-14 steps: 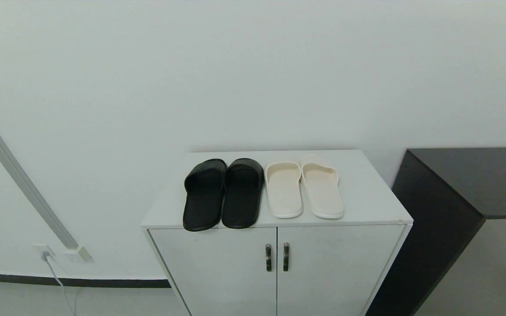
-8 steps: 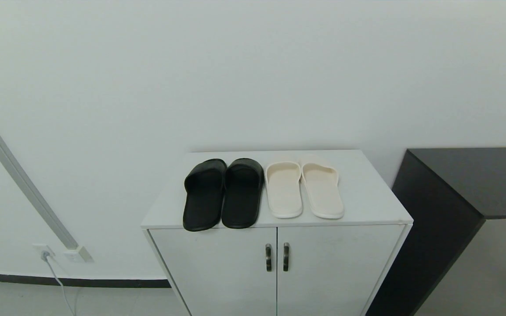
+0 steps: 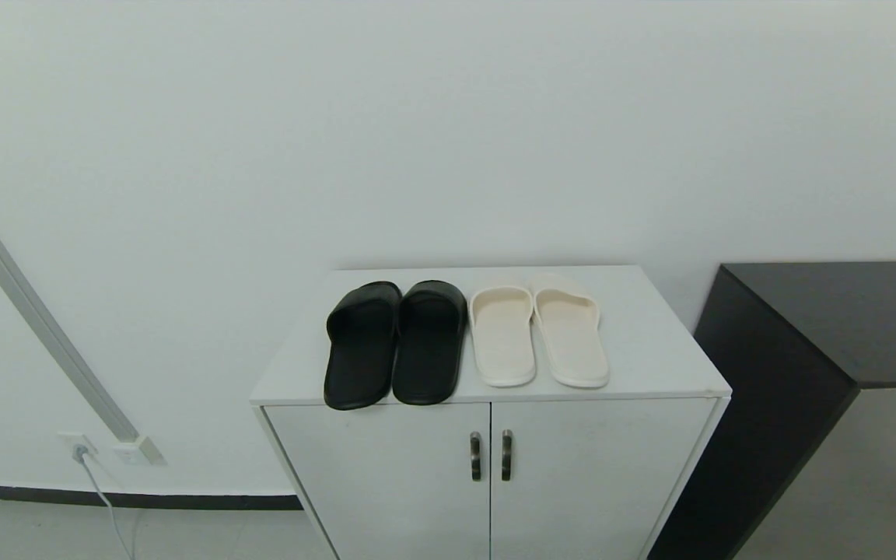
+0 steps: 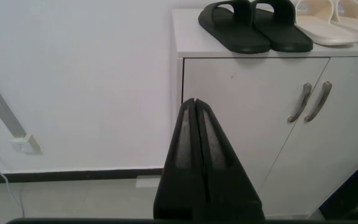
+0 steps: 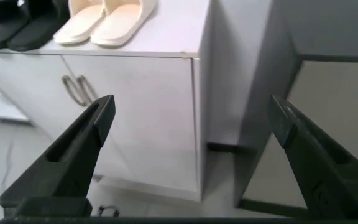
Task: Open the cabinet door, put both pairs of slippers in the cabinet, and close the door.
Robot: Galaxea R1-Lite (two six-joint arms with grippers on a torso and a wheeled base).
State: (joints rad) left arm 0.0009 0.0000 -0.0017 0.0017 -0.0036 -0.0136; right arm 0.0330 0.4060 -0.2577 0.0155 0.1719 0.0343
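White-walled room, cabinet (image 3: 596, 482) ahead. Left gripper (image 4: 195, 103) fingers pressed together, empty; right gripper (image 5: 191, 104) spread wide, empty. Doors shut: grip one centre handle (image 3: 506, 454), pull along hinge arc. Dark unit (image 3: 790, 358) crowds right side; left freer. Black slippers (image 3: 393, 342) at top's front edge, cream slippers (image 3: 537, 334) beside.

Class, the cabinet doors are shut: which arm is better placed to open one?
Probably the right: the right gripper is open, ready for a door handle, while the left gripper is shut.
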